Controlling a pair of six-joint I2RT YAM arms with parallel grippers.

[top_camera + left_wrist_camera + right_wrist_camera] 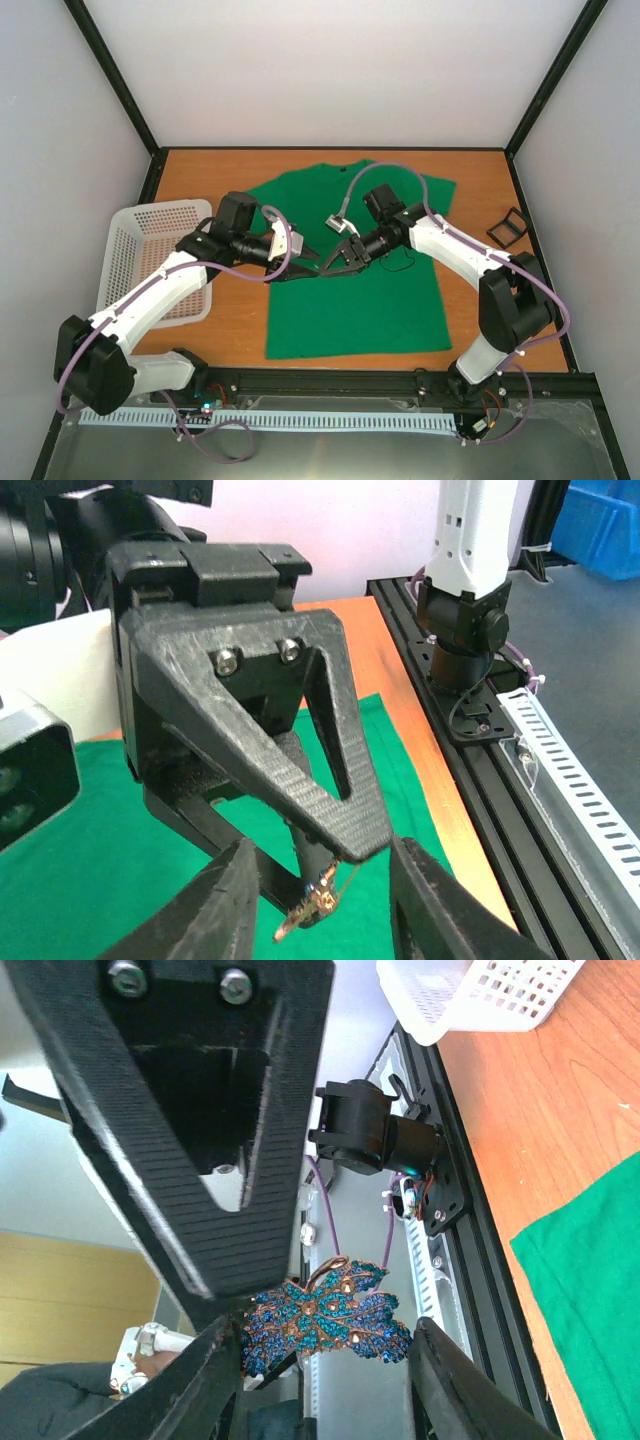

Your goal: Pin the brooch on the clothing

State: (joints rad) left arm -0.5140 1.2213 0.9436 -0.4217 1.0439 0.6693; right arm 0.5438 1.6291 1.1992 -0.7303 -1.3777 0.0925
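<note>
**Brooch held in the air over the shirt**

The brooch (325, 1322), a teal-jewelled leaf, hangs above the middle of the green T-shirt (350, 305), which lies flat on the counter (232, 322). The right end effector (338, 260) pinches it by its ends. The left end effector (318, 905) stands spread on either side, not visibly touching. A crooked squeeze from the left could twist the brooch loose and drop it.

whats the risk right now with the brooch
The brooch sits only at the tips of the right hand, above the T-shirt; a nudge from the left hand, open around it, could twist it loose and drop it. The two hands are nearly touching, so they may collide.
</note>
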